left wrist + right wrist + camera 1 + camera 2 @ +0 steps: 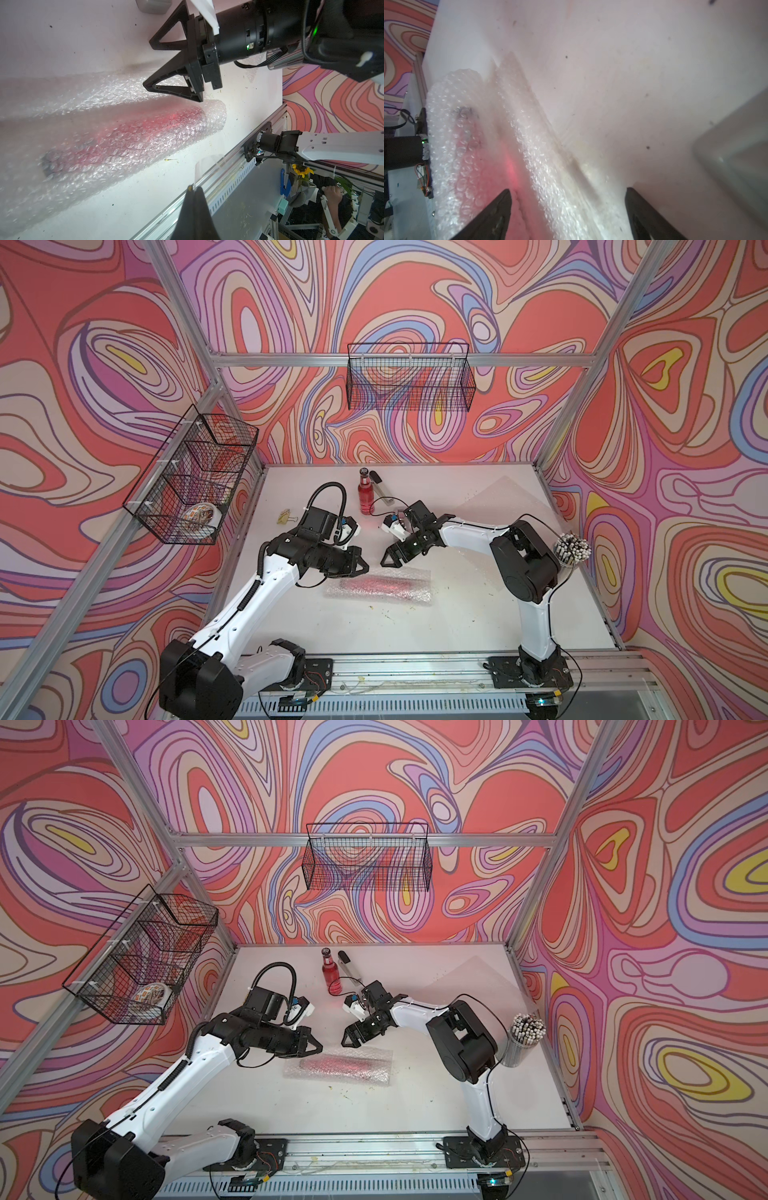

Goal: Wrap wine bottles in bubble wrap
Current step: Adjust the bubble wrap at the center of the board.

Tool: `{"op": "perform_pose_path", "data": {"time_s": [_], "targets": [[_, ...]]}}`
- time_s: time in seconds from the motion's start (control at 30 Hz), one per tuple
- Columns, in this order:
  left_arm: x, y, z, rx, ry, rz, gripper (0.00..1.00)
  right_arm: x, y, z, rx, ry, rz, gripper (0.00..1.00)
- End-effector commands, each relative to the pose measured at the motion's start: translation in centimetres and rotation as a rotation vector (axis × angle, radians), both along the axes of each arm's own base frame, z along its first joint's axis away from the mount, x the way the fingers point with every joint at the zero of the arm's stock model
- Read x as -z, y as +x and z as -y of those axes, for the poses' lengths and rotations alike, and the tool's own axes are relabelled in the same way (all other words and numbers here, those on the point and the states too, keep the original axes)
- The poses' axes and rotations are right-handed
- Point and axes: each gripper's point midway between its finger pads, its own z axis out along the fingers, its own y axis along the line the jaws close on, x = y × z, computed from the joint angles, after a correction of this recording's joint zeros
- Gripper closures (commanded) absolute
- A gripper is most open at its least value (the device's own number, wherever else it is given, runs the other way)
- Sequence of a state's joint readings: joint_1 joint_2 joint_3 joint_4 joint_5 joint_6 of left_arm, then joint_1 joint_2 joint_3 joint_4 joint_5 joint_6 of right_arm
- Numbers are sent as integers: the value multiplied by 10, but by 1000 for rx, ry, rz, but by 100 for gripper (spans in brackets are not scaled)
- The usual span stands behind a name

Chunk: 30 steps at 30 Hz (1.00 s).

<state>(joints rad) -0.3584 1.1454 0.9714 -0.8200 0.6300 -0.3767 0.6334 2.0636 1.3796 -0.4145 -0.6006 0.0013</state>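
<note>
One wine bottle (pixel 365 498) (pixel 331 974) stands bare at the back of the table, its red liquid showing. Another lies on its side mid-table, rolled in bubble wrap (pixel 378 587) (pixel 338 1067) (pixel 128 137) (pixel 481 158), and shows as a red glow through the film. A flat sheet of bubble wrap (pixel 500 495) (pixel 473 975) lies at the back right. My right gripper (pixel 386 558) (pixel 347 1038) (pixel 146 64) (pixel 568 192) hangs open just above the roll's far long edge, holding nothing. My left gripper (pixel 365 568) (pixel 320 1048) (pixel 194 188) is shut well above the left part of the roll.
A grey-black stapler (pixel 382 489) (pixel 348 968) lies next to the standing bottle. A cup of pens (pixel 571 551) (pixel 524 1033) stands at the right edge. A binder clip (pixel 286 517) lies at the back left. Wire baskets (pixel 409 377) (pixel 191 477) hang on the walls.
</note>
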Motion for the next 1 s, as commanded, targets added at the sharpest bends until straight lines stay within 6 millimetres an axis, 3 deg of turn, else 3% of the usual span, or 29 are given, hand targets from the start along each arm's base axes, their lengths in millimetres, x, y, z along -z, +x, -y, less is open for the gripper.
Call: {"op": "perform_pose_path", "data": {"time_s": [0.0,0.13,0.47,0.97], "targets": [[2,-10,-12,-7,44,-16,100,10,-11,-4,-74,6,-63,4],[-1,-10,-17,-15,51,-10,100,3,-24,-12,-125,77,-127,4],[2,-8,-19,-16,46,-19,100,13,-57,-6,-263,71,-248,3],[9,-9,-20,-16,55,-35,100,6,-83,-18,-375,125,-288,2]]}}
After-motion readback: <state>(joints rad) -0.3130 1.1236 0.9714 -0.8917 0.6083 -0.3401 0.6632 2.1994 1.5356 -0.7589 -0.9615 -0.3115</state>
